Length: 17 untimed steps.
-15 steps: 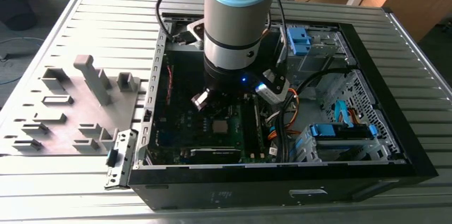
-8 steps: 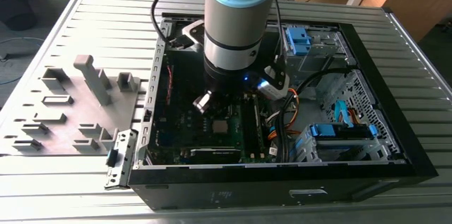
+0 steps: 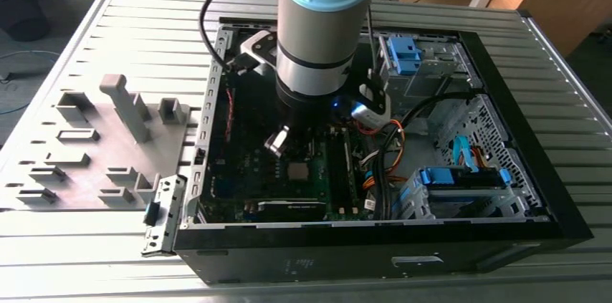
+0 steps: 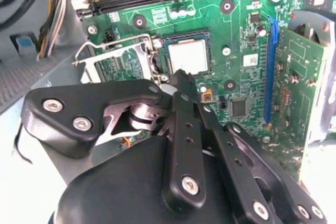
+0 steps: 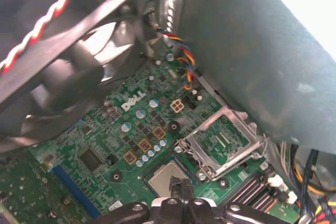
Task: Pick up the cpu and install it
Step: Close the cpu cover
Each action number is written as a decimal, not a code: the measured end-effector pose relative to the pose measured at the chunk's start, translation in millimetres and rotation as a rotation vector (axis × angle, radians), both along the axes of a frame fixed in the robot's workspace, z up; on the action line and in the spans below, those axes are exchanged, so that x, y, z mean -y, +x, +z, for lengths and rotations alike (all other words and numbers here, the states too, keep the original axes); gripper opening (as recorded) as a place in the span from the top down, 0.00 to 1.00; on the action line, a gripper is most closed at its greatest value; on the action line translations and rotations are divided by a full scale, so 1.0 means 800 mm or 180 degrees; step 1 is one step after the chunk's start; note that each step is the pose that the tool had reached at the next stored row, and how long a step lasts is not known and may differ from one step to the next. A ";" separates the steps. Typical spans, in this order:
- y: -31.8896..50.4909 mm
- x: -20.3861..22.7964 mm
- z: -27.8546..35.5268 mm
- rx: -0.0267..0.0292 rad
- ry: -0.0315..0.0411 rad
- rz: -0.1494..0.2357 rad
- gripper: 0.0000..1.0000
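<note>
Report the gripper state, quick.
Gripper: shut, holding nothing. Its tips are close by the cpu, which lies in the socket.

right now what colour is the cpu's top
Silvery-grey, with a pale sheen; the cpu shows best in the second wrist view.

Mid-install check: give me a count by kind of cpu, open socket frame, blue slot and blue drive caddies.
cpu: 1
open socket frame: 1
blue slot: 1
blue drive caddies: 2
Total: 5
</note>
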<state>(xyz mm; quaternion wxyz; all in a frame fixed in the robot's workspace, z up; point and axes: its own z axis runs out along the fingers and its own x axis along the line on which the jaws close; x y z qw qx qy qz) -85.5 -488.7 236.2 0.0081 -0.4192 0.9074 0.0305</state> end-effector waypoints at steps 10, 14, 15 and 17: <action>0.001 -0.0001 -0.0003 0.0000 0.0001 0.0069 0.89; 0.005 -0.0004 -0.0003 0.0000 0.0001 0.0069 0.89; 0.005 -0.0003 -0.0003 0.0000 0.0001 0.0069 0.89; 0.006 -0.0004 -0.0001 0.0000 0.0001 0.0069 0.89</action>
